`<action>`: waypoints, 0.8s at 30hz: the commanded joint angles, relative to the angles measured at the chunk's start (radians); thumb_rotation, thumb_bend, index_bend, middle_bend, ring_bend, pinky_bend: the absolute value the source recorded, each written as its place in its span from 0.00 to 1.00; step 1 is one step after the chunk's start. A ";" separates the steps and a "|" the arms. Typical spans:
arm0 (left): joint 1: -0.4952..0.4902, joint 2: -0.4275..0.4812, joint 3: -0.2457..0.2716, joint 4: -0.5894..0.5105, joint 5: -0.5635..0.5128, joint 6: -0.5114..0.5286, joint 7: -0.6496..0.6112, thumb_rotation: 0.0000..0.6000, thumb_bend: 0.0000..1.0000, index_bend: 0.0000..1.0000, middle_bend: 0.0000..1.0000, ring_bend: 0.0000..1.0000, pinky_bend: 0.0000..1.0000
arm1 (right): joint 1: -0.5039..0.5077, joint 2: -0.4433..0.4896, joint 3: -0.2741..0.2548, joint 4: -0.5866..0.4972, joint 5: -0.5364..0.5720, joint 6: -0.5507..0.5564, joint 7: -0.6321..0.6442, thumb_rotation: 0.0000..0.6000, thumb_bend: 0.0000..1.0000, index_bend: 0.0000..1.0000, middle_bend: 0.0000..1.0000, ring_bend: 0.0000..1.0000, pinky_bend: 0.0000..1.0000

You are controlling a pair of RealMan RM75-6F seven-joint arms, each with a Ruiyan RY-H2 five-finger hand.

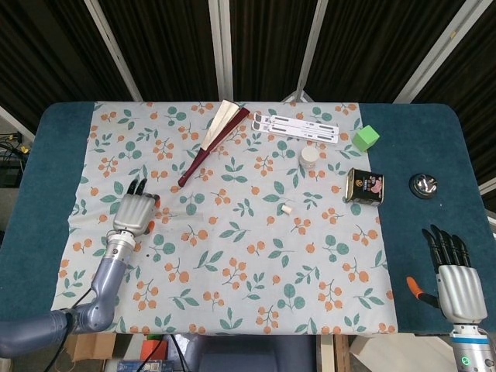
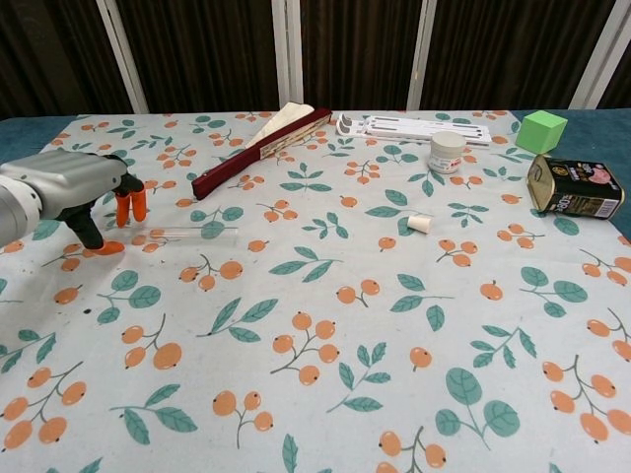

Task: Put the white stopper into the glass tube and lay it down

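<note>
The clear glass tube (image 2: 182, 234) lies flat on the leaf-print cloth at the left, faint in the head view (image 1: 177, 214). My left hand (image 2: 79, 189) hangs over the tube's left end, its orange-tipped fingers (image 2: 129, 206) behind the tube and the thumb in front. The fingers are apart, and whether they touch the glass I cannot tell. The white stopper (image 2: 421, 224) lies on its side near the cloth's middle (image 1: 287, 208), far from the tube. My right hand (image 1: 453, 279) hovers spread and empty at the near right edge, seen only in the head view.
A folded dark red fan (image 1: 211, 141) lies at the back left of centre. A white plastic strip (image 1: 302, 126), a small white jar (image 1: 309, 157), a green cube (image 1: 366, 138), a tin can (image 1: 364, 187) and a metal bell (image 1: 423, 185) occupy the back right.
</note>
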 commanded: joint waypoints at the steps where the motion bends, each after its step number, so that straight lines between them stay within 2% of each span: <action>1: -0.007 -0.010 0.005 0.016 -0.009 -0.002 -0.003 1.00 0.40 0.41 0.43 0.03 0.00 | 0.000 0.000 0.000 0.000 0.001 -0.001 0.001 1.00 0.30 0.00 0.00 0.00 0.00; 17: -0.031 -0.011 0.018 0.043 -0.032 -0.018 -0.024 1.00 0.42 0.43 0.46 0.03 0.00 | 0.003 -0.004 0.005 -0.005 0.010 -0.013 -0.004 1.00 0.30 0.00 0.00 0.00 0.00; 24: -0.035 -0.017 0.026 0.050 -0.018 -0.005 -0.041 1.00 0.56 0.53 0.56 0.09 0.00 | 0.002 -0.005 0.005 -0.006 0.009 -0.011 -0.002 1.00 0.30 0.00 0.00 0.00 0.00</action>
